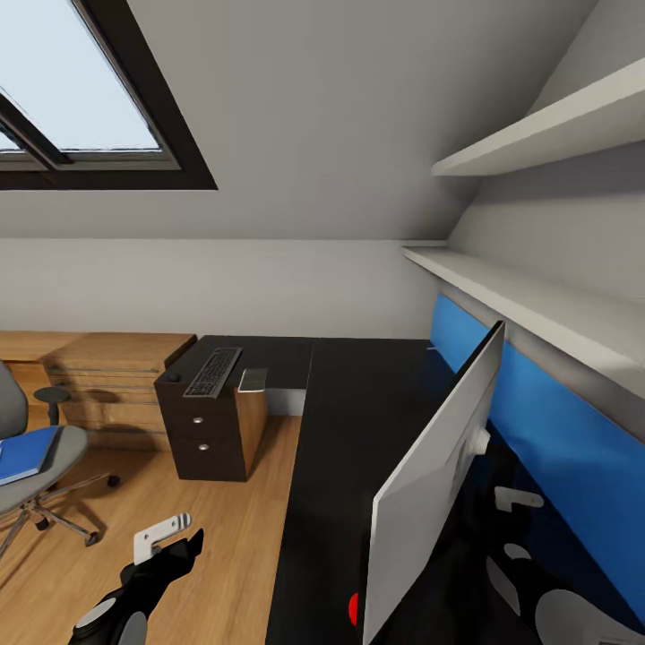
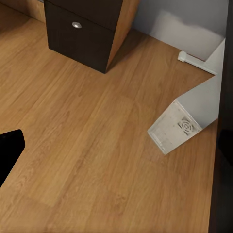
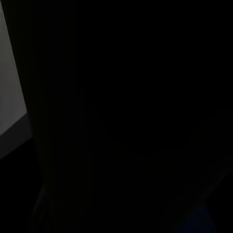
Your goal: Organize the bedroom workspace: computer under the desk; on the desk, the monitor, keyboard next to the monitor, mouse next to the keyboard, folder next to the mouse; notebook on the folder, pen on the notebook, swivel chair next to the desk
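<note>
While the grey padded swivel chair (image 1: 22, 448) sits at nine o'clock with the flat bright blue folder (image 1: 27, 452) on its seat, the left gripper (image 1: 166, 537) hangs at seven o'clock over the wood plank floor (image 1: 224, 537); its claw spread cannot be told. At eight o'clock, a slim grey keyboard (image 1: 213, 372) lies on the glossy black L-shaped desk (image 1: 358, 421). At five o'clock stands the wide pale-backed monitor (image 1: 439, 475), the right gripper (image 1: 518, 498) behind it, claw state indeterminate. A light grey tower computer (image 2: 182, 124) stands upright beneath the desk.

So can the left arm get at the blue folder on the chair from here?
Probably not yet. The left gripper hangs over bare floor, apart from the swivel chair, and the folder lies on the seat. Nothing blocks the way; it looks like a stretch.
</note>
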Robot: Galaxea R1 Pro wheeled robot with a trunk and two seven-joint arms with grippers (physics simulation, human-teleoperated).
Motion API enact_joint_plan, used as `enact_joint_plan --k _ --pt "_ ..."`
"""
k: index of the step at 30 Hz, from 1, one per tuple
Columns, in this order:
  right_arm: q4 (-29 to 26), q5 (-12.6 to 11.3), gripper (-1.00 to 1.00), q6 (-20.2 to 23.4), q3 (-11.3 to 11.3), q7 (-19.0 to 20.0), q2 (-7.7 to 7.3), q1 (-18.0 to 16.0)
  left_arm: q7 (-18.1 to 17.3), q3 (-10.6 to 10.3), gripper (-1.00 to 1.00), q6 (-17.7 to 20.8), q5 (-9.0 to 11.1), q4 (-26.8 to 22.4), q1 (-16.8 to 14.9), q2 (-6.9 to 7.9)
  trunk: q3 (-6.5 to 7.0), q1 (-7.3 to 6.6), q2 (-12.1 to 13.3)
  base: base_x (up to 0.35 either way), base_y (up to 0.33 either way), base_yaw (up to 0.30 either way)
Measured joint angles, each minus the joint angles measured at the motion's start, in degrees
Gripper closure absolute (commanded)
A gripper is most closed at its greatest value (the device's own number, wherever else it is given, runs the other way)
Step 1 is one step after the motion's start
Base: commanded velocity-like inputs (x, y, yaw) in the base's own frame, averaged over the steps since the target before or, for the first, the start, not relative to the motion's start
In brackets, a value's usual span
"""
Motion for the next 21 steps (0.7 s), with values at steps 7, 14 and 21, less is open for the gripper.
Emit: enact_joint_plan --k 7,14,21 --pt "-0.07 -0.06 1.0 -0.03 0.24 0.9 0.07 0.0 0.0 0.05 -1.0 -0.02 -0.01 0.02 0.0 0.08 0.0 0.0 0.0 0.0 -0.139 0.0" --pt "0.09 -0.04 1.0 -0.08 -0.19 -0.3 -0.02 0.0 0.0 0.18 -1.0 -0.16 0.0 -0.17 0.0 0.27 0.0 0.02 0.01 -0.048 -0.022 0.0" --pt "0.33 -0.72 1.0 -0.38 -0.08 -0.45 -0.04 -0.01 0.0 0.19 -1.0 -0.04 0.0 -0.18 0.01 0.28 0.0 0.02 0.01 -0.205 -0.088 0.0"
